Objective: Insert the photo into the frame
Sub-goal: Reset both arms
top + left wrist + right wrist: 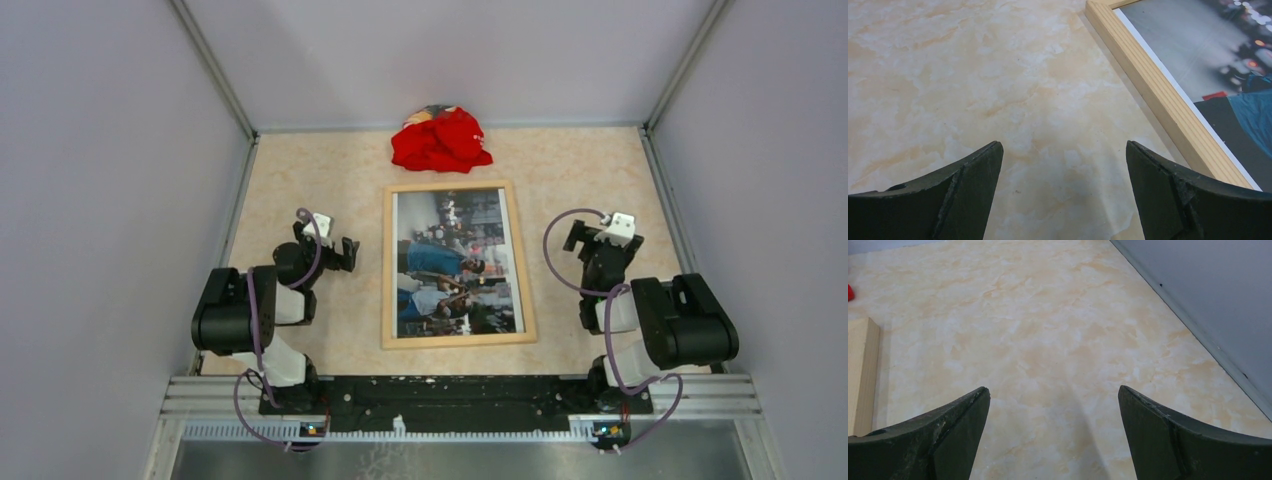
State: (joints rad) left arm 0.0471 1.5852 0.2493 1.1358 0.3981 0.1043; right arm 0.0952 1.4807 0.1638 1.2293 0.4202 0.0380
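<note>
At centre of top view: photo point(455, 262) inside frame point(388, 265), flat on surface point(300, 180). Left of frame's left edge: left end effector point(1063, 147), released, holding nothing. Right of right edge: right end effector point(1053, 388), released, likewise empty. Open surface between each end effector and nearest frame edge. Beyond top edge: red cloth point(440, 140), near, apart.

robot lab cell — grey panel walls point(100, 150), aluminium rail point(720, 392)
</note>
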